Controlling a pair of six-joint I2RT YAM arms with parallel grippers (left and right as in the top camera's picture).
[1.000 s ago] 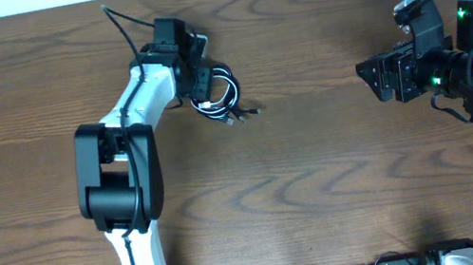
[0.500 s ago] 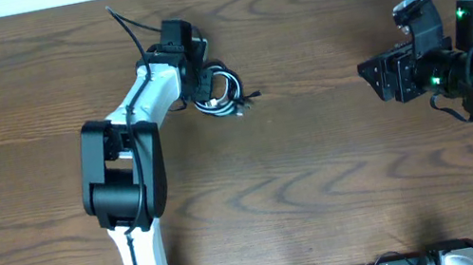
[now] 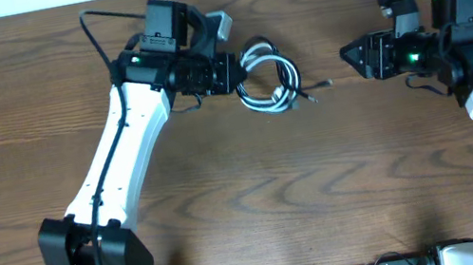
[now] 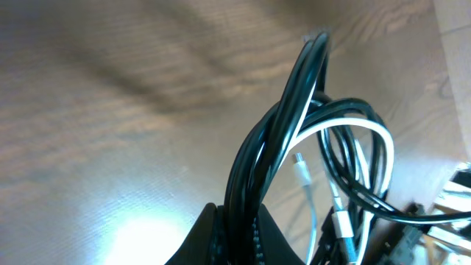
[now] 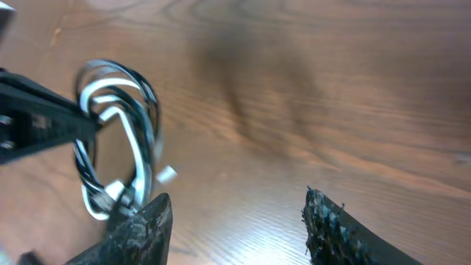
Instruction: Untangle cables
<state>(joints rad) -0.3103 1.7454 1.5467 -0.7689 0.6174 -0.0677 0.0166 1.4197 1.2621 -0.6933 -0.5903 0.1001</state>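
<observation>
The cables [image 3: 281, 98] are a bunch of thin black and white loops near the far edge of the table [image 3: 324, 195], about halfway along. The left fingers [image 4: 234, 234] are pinched tight on the black loops. One small plug end [image 3: 325, 88] pokes out toward the right fingers [image 3: 351, 55], which are half open and hold nothing. The bunch may be lifted off the wood, but that is hard to tell.

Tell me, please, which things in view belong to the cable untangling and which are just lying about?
Part of the job:
white cord
black cords, looped with it
left gripper, shut on the black cords
right gripper, open, nearby

Just there:
wooden table
left arm's own wire
</observation>
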